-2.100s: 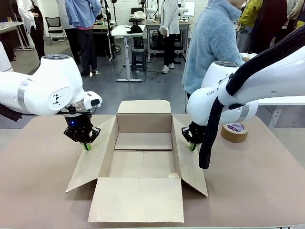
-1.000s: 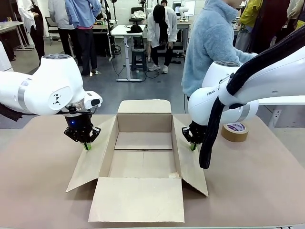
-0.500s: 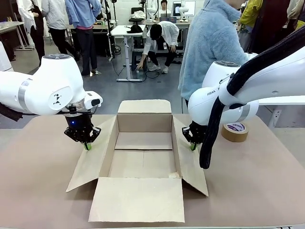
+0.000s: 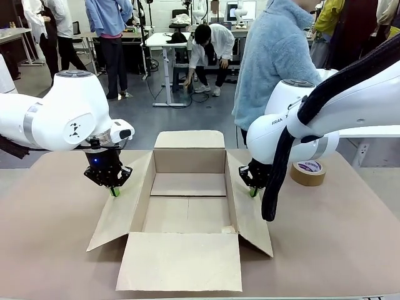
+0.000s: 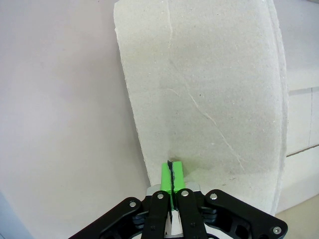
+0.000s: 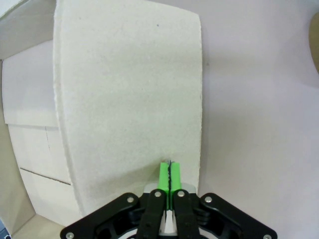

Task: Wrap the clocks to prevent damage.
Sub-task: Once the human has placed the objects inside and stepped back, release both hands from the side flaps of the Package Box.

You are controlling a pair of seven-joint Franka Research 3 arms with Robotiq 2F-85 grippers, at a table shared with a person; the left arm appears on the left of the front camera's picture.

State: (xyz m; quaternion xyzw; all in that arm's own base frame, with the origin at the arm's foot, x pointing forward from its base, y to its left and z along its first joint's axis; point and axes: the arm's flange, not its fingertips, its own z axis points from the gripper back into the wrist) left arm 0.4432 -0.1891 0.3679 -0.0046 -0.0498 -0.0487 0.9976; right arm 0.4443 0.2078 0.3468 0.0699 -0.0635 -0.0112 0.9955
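I am watching an open cardboard box (image 4: 189, 160) at the middle of the brown table (image 4: 50, 237), its four flaps folded outward. The left gripper (image 4: 114, 191) is pointing straight down with its green pads pressed together and nothing between them. In the left wrist view its tip (image 5: 172, 169) is sitting on the left flap (image 5: 209, 89), close to that flap's outer edge, with bare table just beside it. The right gripper (image 4: 252, 192) is mirroring this, pads closed on nothing. In the right wrist view its tip (image 6: 170, 172) is resting on the right flap (image 6: 129, 99) near the flap's outer edge.

The near flap (image 4: 181, 259) is lying flat toward me, and the far flap (image 4: 189, 139) is tilting away toward a person in a light blue fleece (image 4: 275, 56), who is standing at the far edge. A brown tape roll (image 4: 307, 172) is lying flat on the table near the right arm, apart from the box. Open tabletop is stretching out to the left and right of the side flaps. I can see no clocks.
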